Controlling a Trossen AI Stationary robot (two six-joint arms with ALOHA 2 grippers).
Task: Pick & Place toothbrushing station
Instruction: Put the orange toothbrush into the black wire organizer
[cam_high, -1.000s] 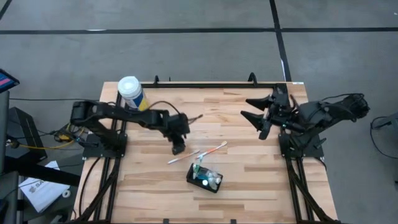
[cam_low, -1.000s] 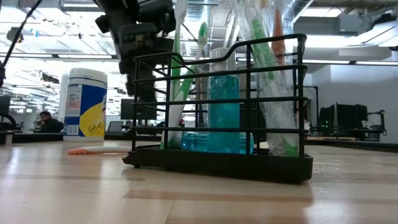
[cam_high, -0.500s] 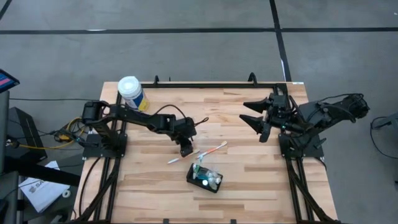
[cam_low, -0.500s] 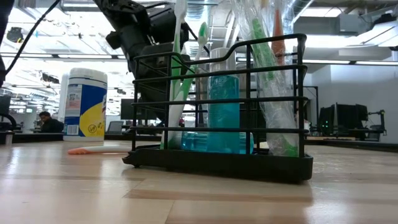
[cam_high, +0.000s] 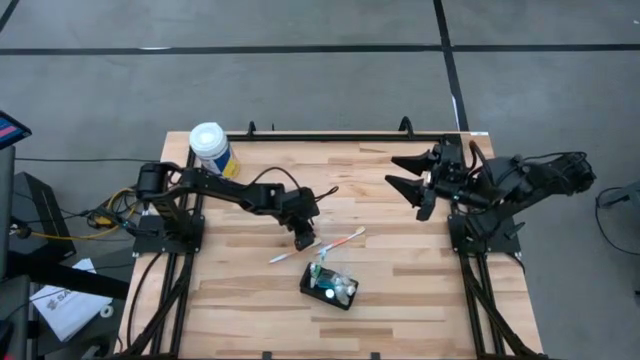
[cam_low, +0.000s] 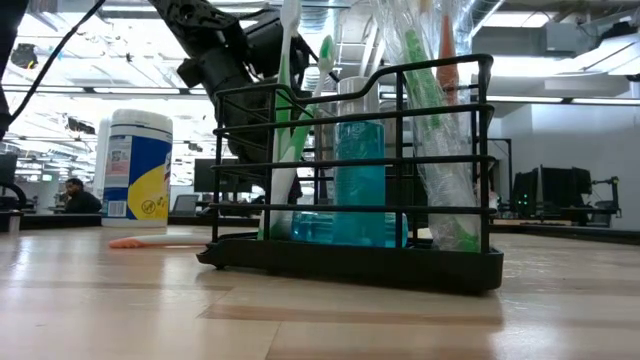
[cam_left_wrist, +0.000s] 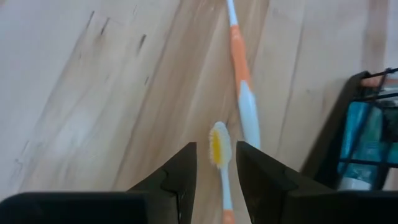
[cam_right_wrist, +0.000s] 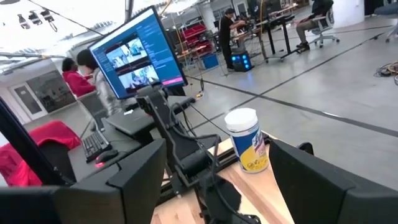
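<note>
The toothbrushing station (cam_high: 330, 287), a small black wire rack with brushes and a blue bottle in it, stood on the bench (cam_high: 400, 290) near the front edge. It was close to the left tool (cam_high: 303, 240), just a little past its tips and to one side.

The left tool was down low over the bench. Its two fingers (cam_left_wrist: 180, 180) stood a narrow way apart, with the yellow head of a toothbrush (cam_left_wrist: 219, 149) lying between them. The fingers did not press on the brush, so it looked as if nothing was held yet. A second toothbrush (cam_left_wrist: 241, 87), white and orange, lay just beside the first one, a bit farther out from the tool.

Things could have gone wrong here. The gap was small, so a finger could have landed on top of the brush and pushed it away. A brush is thin and slippery, so it could have rolled or popped out when squeezed. The tool could also have bumped the second brush, or knocked the rack and tipped it.

The right tool (cam_high: 419, 184) was far off, up over the far right part of the bench, with its fingers wide apart and nothing in them. A white canister (cam_high: 211, 148) stood at the far left corner, well away.
</note>
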